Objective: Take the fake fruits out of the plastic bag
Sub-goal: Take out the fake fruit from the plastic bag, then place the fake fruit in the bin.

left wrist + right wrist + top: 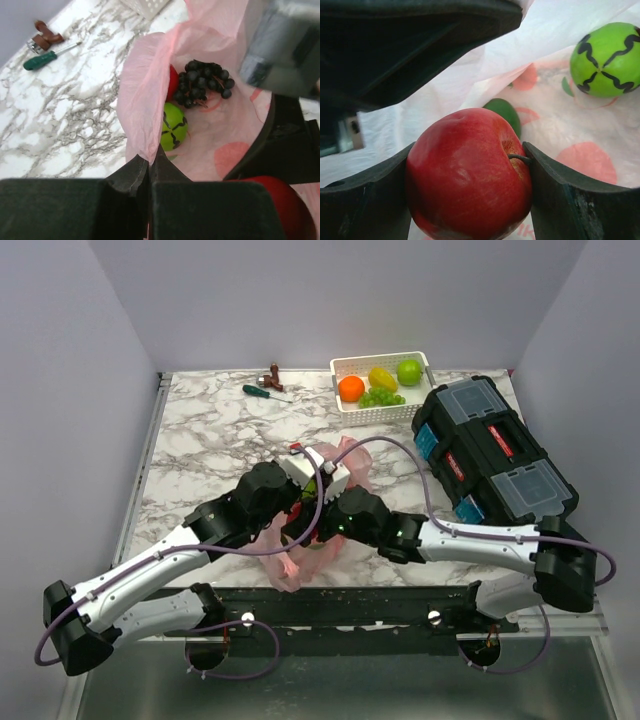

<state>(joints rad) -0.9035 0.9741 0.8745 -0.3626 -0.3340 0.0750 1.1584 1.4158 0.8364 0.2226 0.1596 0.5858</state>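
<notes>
The pink plastic bag (345,455) lies mid-table between both arms. My left gripper (150,160) is shut on the bag's rim (145,85), holding the mouth open. Inside lie a dark grape bunch (205,82), a green fruit with black lines (174,126) and a red fruit (173,82) half hidden by the rim. My right gripper (467,180) is inside the bag, shut on a red apple (467,175); its fingers press both sides. A dark green piece (505,112) shows behind the apple. An orange (351,388), lemon (382,377), green apple (409,371) and green grapes (380,398) lie in the basket.
The white perforated basket (345,365) stands at the back centre. A black toolbox (495,450) with clear lids fills the right side. A green-handled screwdriver (263,392) and a small brown part (274,373) lie at the back, left of the basket.
</notes>
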